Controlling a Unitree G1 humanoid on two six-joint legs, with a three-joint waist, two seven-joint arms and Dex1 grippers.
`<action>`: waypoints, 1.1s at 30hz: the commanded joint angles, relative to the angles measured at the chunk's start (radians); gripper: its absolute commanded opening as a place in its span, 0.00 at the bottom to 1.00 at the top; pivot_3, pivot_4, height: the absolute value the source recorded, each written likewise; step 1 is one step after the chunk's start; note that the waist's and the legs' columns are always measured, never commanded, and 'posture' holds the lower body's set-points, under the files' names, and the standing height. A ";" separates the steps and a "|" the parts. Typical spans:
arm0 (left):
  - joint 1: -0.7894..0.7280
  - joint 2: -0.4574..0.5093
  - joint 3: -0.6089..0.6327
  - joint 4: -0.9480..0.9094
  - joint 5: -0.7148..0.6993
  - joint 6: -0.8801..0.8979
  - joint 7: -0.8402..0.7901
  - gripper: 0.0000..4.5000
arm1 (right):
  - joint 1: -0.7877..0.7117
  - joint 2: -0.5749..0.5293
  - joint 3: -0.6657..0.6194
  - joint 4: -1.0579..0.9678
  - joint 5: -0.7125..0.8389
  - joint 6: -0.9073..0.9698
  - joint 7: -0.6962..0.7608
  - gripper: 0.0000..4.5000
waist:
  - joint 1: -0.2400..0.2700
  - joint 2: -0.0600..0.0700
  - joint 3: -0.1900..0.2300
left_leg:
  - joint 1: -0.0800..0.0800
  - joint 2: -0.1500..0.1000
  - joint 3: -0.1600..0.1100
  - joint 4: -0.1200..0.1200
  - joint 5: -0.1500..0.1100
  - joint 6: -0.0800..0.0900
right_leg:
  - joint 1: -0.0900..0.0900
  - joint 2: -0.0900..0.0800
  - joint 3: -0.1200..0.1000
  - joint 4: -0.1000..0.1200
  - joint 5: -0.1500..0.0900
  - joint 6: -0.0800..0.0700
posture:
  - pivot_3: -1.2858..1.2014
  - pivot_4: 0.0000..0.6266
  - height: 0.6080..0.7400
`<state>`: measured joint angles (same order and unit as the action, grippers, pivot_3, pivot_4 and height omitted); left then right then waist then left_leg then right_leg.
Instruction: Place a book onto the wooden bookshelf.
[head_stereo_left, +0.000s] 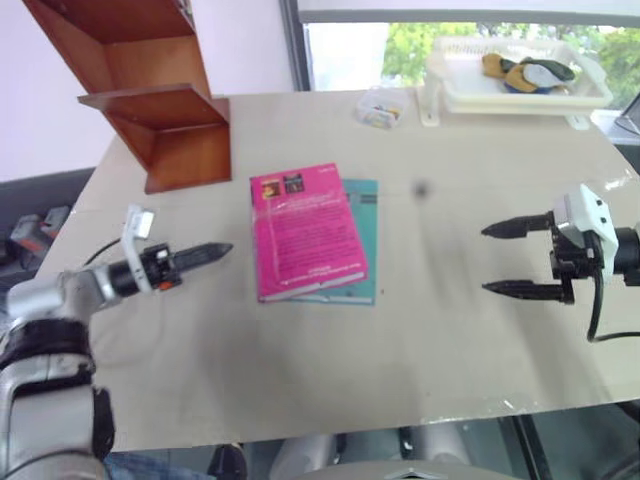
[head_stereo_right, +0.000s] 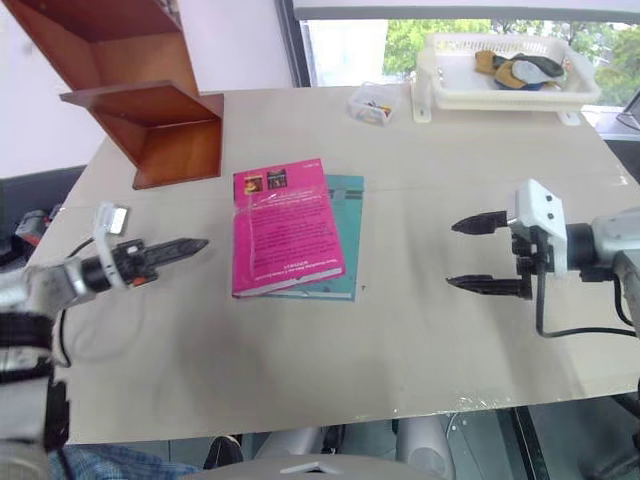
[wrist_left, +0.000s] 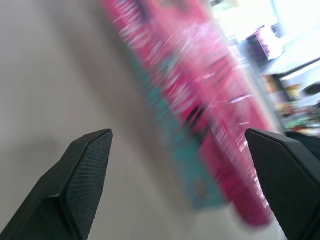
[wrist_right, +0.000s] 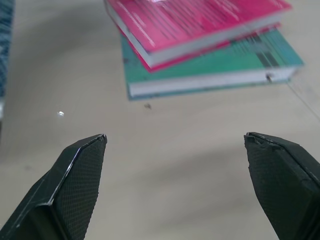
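Head views: bright pink rectangular book (head_stereo_left: 308, 232) flat atop thin teal book (head_stereo_left: 362, 243), table centre; reddish-brown wooden bookshelf (head_stereo_left: 150, 95) at 11 o'clock | left gripper (wrist_left: 177, 145) spread, empty | right gripper (wrist_right: 175, 147) spread, empty

Daylight floods in from the window (head_stereo_left: 440, 45) at the upper right of the head views, washing out the panes and lighting the tabletop (head_stereo_left: 430, 330) evenly, with only soft, faint shadows. The left wrist view is badly smeared with motion blur, the pink book (wrist_left: 210, 95) streaked by glare. The right wrist view is sharper, its near fingertips (wrist_right: 75, 175) slightly soft.
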<state>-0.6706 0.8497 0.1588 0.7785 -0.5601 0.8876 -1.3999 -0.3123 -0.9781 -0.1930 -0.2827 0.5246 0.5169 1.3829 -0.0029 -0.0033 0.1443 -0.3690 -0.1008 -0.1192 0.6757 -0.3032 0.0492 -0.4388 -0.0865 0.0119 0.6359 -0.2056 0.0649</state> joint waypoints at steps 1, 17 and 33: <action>-0.152 -0.035 -0.022 0.171 0.037 0.034 -0.049 0.99 | 0.014 -0.021 -0.069 -0.063 0.050 0.018 -0.039 1.00 | -0.001 -0.001 0.000 | 0.000 -0.001 0.000 0.001 0.000 0.000 | 0.000 0.000 0.000 0.000 0.000 0.000 | 0.52 0.24 1.00; -0.346 -0.157 -0.051 0.485 0.219 0.011 -0.079 0.99 | 0.155 -0.078 -0.192 -0.190 0.114 0.066 -0.136 1.00 | -0.007 -0.004 0.000 | -0.011 -0.001 -0.001 0.011 0.000 0.001 | -0.009 -0.001 -0.002 0.006 0.000 0.000 | 0.52 0.24 1.00; -0.376 -0.175 0.026 0.496 0.227 0.032 -0.067 0.38 | 0.163 -0.091 -0.155 -0.175 0.085 0.023 -0.150 1.00 | -0.008 -0.005 0.000 | -0.012 -0.001 -0.001 0.011 0.000 0.001 | -0.009 -0.001 -0.003 0.007 0.000 0.000 | 0.52 0.24 1.00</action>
<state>-1.0285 0.6571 0.1613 1.2780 -0.3350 0.9133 -1.4566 -0.1363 -1.0538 -0.3360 -0.4505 0.6056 0.5595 1.2351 -0.0112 -0.0079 0.1442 -0.3806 -0.1021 -0.1204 0.6869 -0.3036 0.0499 -0.4481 -0.0873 0.0093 0.6424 -0.2055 0.0653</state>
